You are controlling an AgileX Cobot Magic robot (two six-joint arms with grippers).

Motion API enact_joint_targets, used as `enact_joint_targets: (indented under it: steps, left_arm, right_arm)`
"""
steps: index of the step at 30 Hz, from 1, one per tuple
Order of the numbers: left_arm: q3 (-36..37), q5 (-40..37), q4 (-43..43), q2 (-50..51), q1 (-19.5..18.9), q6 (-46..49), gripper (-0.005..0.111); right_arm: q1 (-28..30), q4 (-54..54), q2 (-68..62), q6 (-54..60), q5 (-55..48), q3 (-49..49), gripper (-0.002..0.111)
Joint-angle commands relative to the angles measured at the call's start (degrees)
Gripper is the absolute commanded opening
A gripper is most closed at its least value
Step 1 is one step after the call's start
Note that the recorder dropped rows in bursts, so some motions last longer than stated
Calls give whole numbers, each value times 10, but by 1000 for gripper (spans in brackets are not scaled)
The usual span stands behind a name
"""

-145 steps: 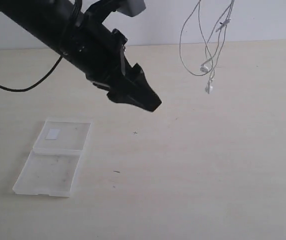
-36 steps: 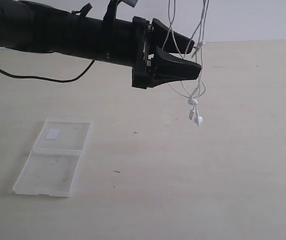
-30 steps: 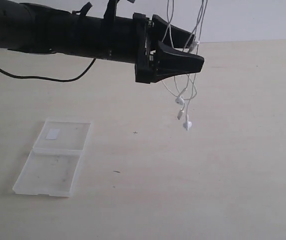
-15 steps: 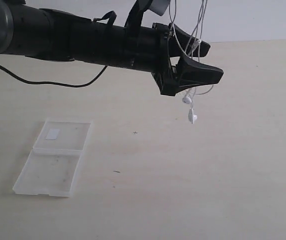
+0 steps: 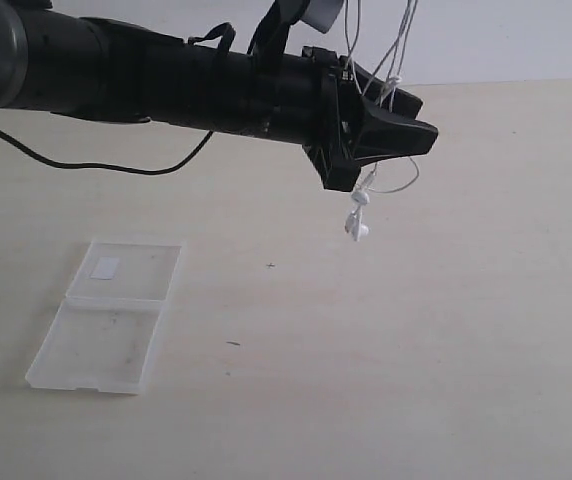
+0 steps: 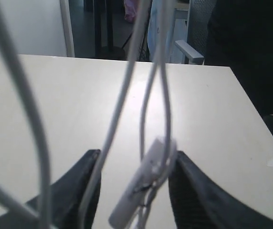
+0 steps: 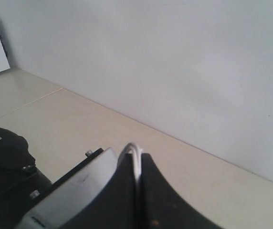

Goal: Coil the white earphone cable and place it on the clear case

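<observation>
The white earphone cable point(image 5: 395, 80) hangs in several strands from above the exterior view, its two earbuds point(image 5: 357, 226) dangling over the table. My left gripper point(image 5: 406, 120) reaches in from the left at mid-height, open, with the strands passing between its fingers point(image 6: 81, 191). The inline piece point(image 6: 145, 187) lies against one finger. In the right wrist view my right gripper point(image 7: 137, 160) is shut on a loop of cable point(image 7: 131, 149); it is above the exterior frame. The clear case point(image 5: 106, 315) lies open and flat at the lower left, far from both grippers.
A thick black robot cable point(image 5: 86, 160) sags under the left arm point(image 5: 166, 80). A pale wall rises behind the table's far edge point(image 5: 526, 82). The left arm's grey camera housing point(image 7: 74, 191) sits just below my right gripper.
The left arm swung right into the hanging cable. In the last half second the earbuds swung left and the gripper closed slightly.
</observation>
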State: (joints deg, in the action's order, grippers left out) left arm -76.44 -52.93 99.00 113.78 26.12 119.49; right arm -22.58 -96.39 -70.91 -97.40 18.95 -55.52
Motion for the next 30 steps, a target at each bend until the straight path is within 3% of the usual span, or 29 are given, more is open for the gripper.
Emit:
enact_joint_targets:
  steps: [1,14,30]
  left_arm:
    - [0,4,9,-1,1,-5,43]
    - [0,-50,9,-1,-39,-37,43]
    - [0,-59,8,-1,-20,-28,43]
  right_arm:
    - [-1,1,2,-3,-13,-4,0]
    - [-1,-1,2,-4,-24,-3,0]
    - [-1,4,2,-8,-23,-3,0]
